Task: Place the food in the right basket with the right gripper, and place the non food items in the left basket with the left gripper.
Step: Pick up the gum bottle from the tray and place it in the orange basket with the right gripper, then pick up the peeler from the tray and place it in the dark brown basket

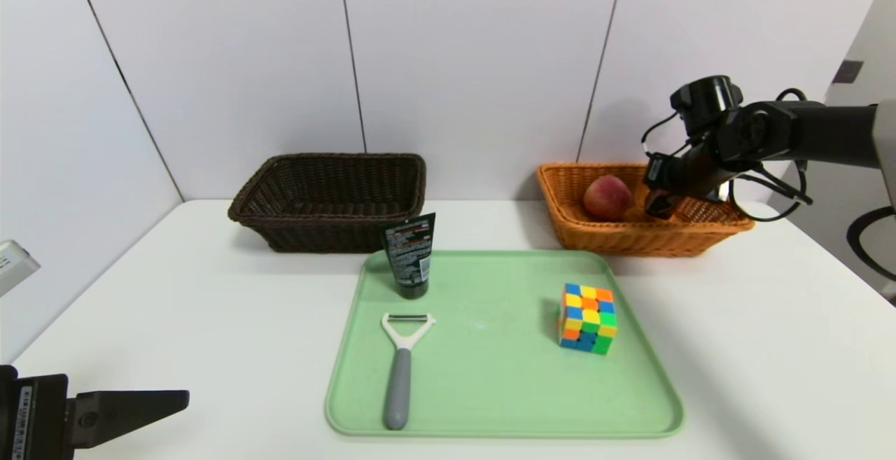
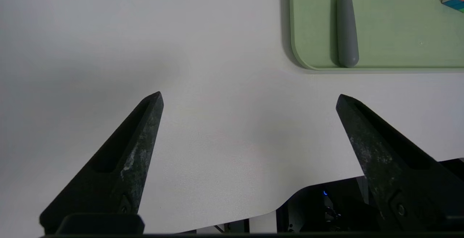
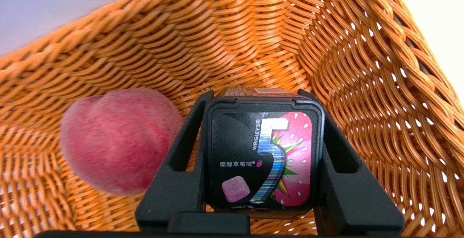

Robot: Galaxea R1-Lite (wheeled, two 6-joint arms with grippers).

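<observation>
Right gripper (image 3: 261, 158), jaws clamped on the sides of the black gum box (image 3: 261, 158), inside the orange basket (image 1: 630, 236) beside the peach (image 3: 119, 140); left gripper (image 2: 250, 100), jaws wide and empty, over the table (image 2: 108, 31).

The black-and-pink box (image 3: 261, 158) reads "WRIGLEY'S" beside a large silver "5", with a line of Chinese characters below. The black tube's (image 1: 409, 255) print is unreadable.
</observation>
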